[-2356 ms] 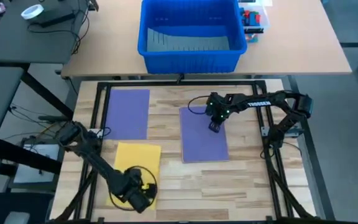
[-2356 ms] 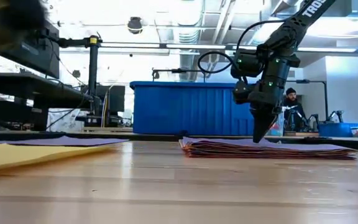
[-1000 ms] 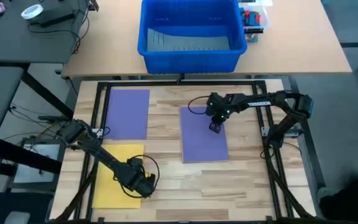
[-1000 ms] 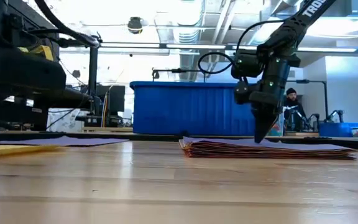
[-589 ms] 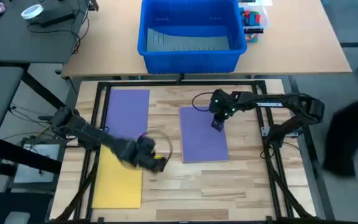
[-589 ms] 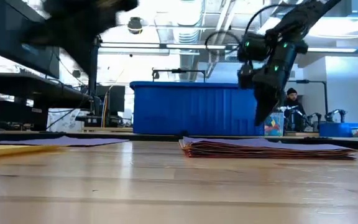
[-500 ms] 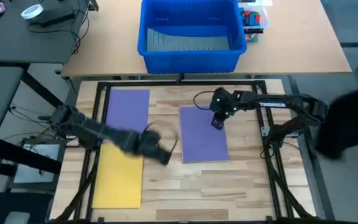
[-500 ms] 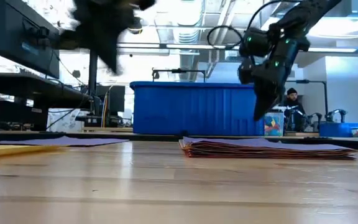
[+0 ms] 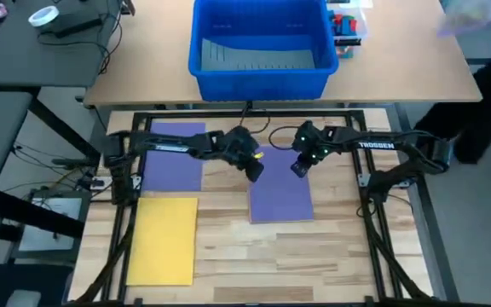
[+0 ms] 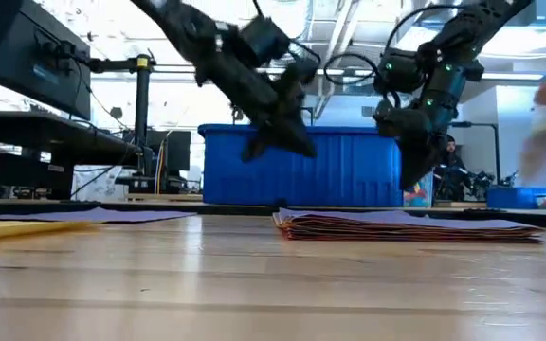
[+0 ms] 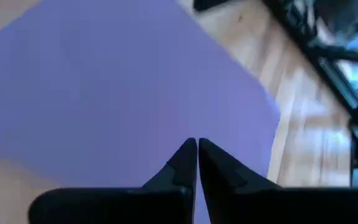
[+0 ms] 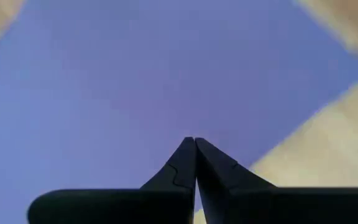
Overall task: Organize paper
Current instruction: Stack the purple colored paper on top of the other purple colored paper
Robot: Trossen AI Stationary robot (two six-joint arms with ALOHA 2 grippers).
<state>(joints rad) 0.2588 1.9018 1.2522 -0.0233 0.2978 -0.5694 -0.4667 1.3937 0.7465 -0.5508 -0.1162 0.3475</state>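
Paper stack (image 9: 280,185) is lying mid-counter, purple sheet on top. Both end effectors are hovering over its far end with fingers pressed together and empty: left end effector (image 9: 255,170) above the far left corner, right end effector (image 9: 297,168) just beside it. Purple sheet (image 9: 174,155) is sitting near the counter's (image 9: 331,239) far left corner, yellow sheet (image 9: 161,240) at the near left.

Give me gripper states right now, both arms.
Left gripper: closed, holding nothing, above the purple stack.
Right gripper: closed, holding nothing, above the same stack.
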